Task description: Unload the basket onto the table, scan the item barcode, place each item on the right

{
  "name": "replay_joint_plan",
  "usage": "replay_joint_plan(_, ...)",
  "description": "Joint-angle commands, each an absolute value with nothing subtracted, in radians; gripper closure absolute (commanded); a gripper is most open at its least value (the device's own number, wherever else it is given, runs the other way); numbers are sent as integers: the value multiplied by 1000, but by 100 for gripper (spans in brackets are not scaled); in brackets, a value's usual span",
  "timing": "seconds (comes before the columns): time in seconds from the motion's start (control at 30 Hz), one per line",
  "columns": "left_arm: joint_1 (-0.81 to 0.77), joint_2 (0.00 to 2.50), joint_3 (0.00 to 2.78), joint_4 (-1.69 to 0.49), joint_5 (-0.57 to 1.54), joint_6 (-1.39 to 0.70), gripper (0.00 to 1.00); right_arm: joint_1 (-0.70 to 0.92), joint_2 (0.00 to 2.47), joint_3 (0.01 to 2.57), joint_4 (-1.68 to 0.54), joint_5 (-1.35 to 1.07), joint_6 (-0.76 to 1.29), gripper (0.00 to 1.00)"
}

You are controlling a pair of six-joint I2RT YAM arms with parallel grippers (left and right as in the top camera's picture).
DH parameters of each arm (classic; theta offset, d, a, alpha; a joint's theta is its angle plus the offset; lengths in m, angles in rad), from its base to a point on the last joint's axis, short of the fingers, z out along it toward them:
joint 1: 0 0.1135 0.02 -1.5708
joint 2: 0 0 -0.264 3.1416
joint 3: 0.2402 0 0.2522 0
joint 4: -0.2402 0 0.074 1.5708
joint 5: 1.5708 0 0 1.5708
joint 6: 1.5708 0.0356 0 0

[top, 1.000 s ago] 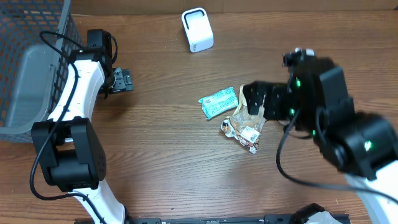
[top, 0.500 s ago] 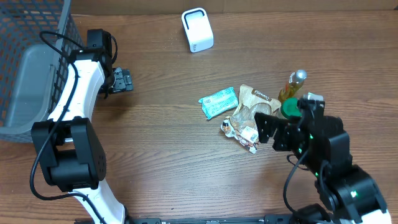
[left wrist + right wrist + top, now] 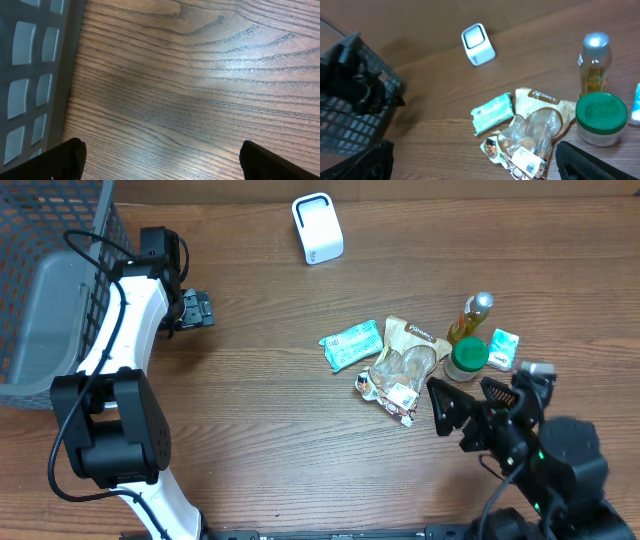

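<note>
At the far left sits a grey mesh basket (image 3: 40,280). The left pincer (image 3: 197,309) hovers just beside it over bare tabletop (image 3: 250,430), its jaws spread wide with nothing in them. Farther back, a white barcode scanner (image 3: 318,228) stands alone. Mid-tabletop lies a teal packet (image 3: 352,344), touching a clear snack bag (image 3: 405,365) that has a white label at its near end. To their right, an oil bottle (image 3: 470,317) and a green-lidded jar (image 3: 467,357) stand close together, with a small teal sachet (image 3: 503,348) beside the jar. The right pincer (image 3: 455,418) hangs near the snack bag's label, released and empty.
</note>
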State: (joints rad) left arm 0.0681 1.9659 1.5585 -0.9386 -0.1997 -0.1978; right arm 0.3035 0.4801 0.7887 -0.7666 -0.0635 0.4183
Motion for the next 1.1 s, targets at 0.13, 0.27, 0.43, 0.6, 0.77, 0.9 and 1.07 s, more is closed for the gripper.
replay_joint_plan(0.13, 78, 1969, 1574, -937, -213, -179, 0, 279, 346, 783, -826, -62, 419, 0)
replay_joint_plan(0.27, 78, 1969, 1574, -937, -213, -179, 0, 265, 271, 757, -828, -62, 419, 0)
replay_joint_plan(0.43, 78, 1969, 1574, -937, -213, -179, 0, 262, 176, 685, -820, -62, 419, 0)
replay_joint_plan(0.6, 78, 1969, 1574, -937, -213, -179, 0, 262, 69, 585, -775, -62, 419, 0)
replay_joint_plan(0.77, 78, 1969, 1574, -937, -213, -179, 0, 258, 4, 496, -665, -62, 404, 0)
replay_joint_plan(0.9, 78, 1969, 1574, -937, -213, -179, 0, 257, 4, 442, -463, -69, 299, 0)
replay_joint_plan(1.07, 78, 1969, 1574, -937, -213, -179, 0, 257, 4, 377, -159, -84, 119, 0)
